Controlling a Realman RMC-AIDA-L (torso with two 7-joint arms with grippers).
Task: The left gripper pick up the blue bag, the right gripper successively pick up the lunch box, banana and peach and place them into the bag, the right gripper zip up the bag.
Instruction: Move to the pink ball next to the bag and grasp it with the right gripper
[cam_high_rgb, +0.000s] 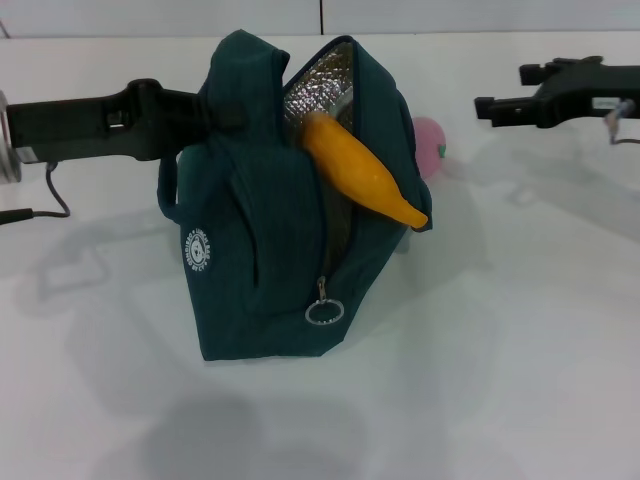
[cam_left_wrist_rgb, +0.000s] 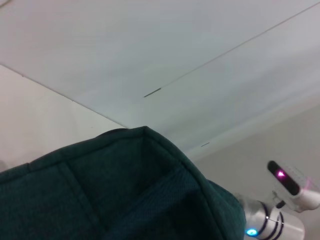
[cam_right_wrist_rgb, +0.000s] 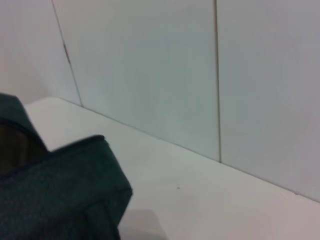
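The small round pink peach (cam_high_rgb: 430, 146) lies behind the dark teal fabric bag (cam_high_rgb: 262, 240), toward the tabletop's far edge, nearest the black two-fingered right gripper (cam_high_rgb: 484, 109), which is open and empty.

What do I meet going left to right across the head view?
Left gripper at the bag's handle → blue bag → banana sticking out of the bag's open top → peach behind the bag → right gripper, apart from everything.
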